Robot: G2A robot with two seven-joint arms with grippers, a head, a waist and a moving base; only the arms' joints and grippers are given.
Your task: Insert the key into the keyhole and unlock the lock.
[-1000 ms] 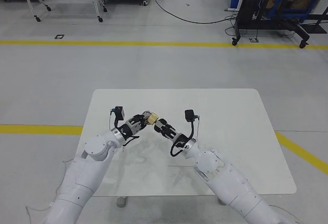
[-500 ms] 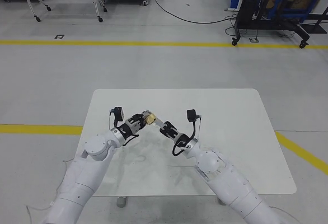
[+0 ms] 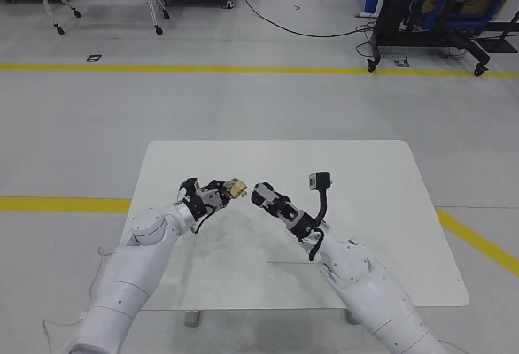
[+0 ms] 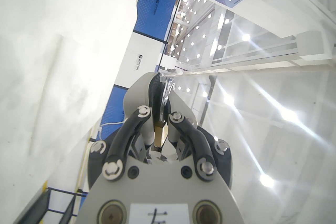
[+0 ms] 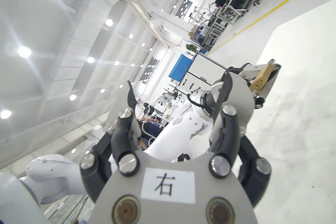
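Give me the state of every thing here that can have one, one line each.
lock: gripped in the left pincer, held off the table; locked or unlocked cannot be told.
left pincer: shut on the lock.
right pincer: open, empty, apart from the lock.

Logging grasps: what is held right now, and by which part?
The left pincer clamps the padlock by its brass body; the right pincer holds nothing.

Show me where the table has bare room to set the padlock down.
Bare: the far strip of the table beyond both grippers, and the wide patch between the right arm and that side's edge. Crowded: mid-table, where the left gripper holding the padlock faces the right gripper.
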